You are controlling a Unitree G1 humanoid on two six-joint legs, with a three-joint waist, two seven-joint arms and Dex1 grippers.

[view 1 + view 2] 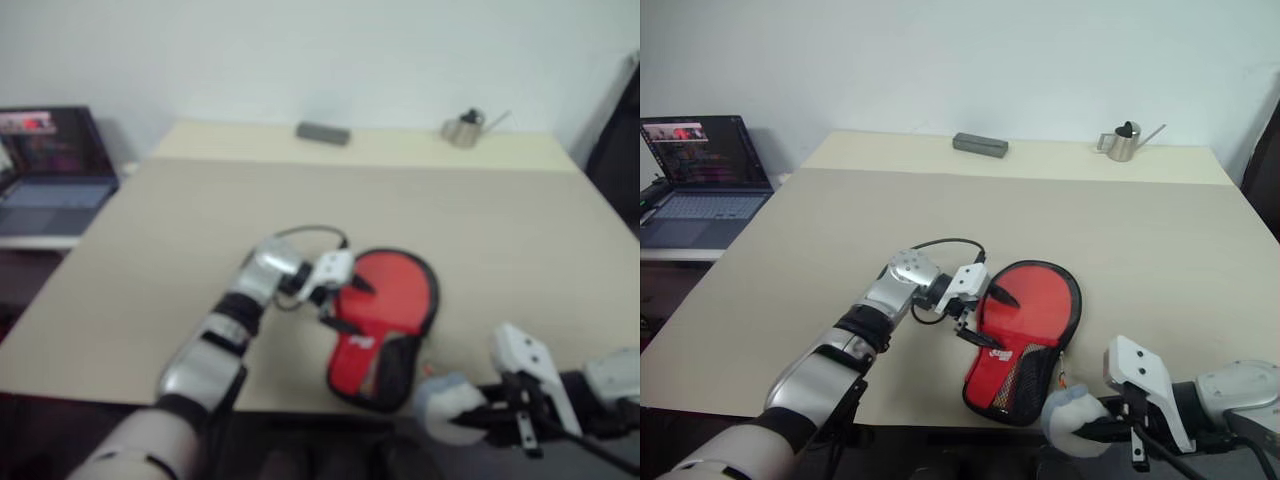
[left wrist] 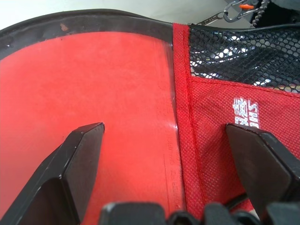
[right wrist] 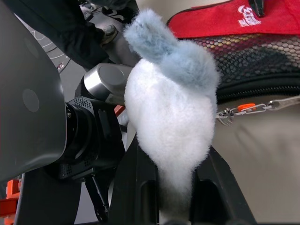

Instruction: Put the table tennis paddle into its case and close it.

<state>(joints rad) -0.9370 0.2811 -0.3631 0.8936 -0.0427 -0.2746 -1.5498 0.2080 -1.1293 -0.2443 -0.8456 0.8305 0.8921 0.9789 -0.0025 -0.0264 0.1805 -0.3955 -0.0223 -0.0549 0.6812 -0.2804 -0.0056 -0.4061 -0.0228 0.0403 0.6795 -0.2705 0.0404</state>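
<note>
Beige table [image 1: 840, 220], pale wall [image 1: 940, 60]
</note>
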